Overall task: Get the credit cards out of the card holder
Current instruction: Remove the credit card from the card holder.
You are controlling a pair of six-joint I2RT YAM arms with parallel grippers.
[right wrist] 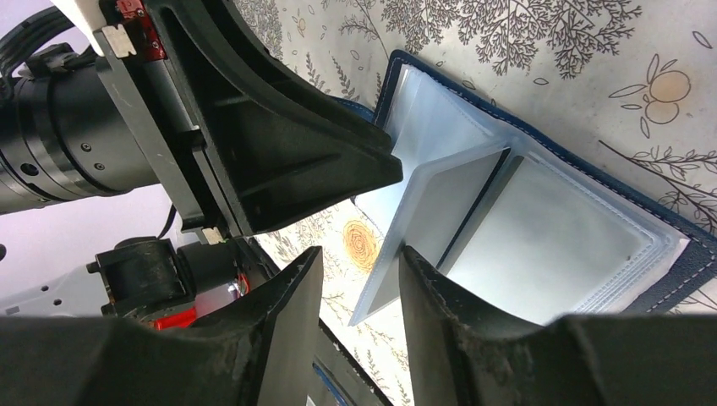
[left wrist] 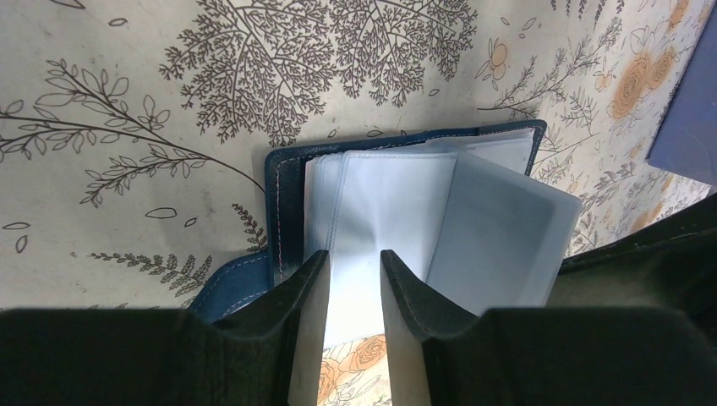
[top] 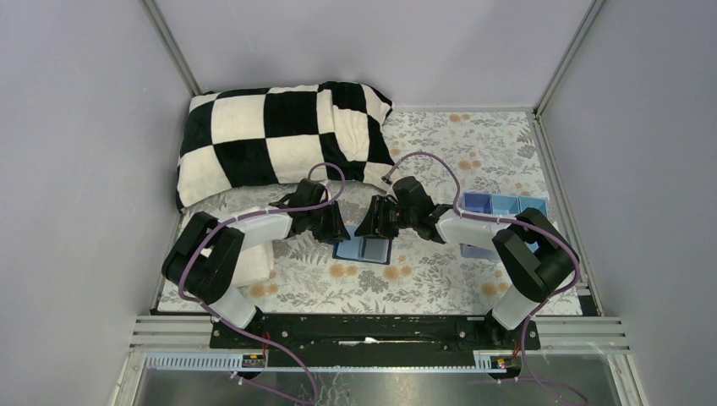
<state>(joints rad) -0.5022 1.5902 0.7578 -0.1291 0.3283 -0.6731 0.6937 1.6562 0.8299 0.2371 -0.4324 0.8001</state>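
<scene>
The card holder (top: 363, 250) lies open on the floral cloth, navy cover (left wrist: 283, 194) underneath, clear sleeves spread on top. My left gripper (top: 336, 233) hangs over its left page; in the left wrist view the left gripper (left wrist: 353, 271) has its jaws narrowly apart above a clear sleeve (left wrist: 380, 211). In the right wrist view a left finger (right wrist: 338, 161) touches that page. My right gripper (top: 374, 227) is open. One sleeve (right wrist: 440, 211) stands up from the holder (right wrist: 676, 262), its free edge between the right gripper's (right wrist: 359, 271) jaws, beside the right-hand finger. A thin dark edge shows inside this sleeve. No loose card shows.
A black-and-white checked pillow (top: 279, 139) lies at the back left. A light-blue compartment tray (top: 499, 207) sits right of the holder, partly under my right arm; its corner shows in the left wrist view (left wrist: 689, 110). The left arm (right wrist: 211, 127) crowds the holder's left side.
</scene>
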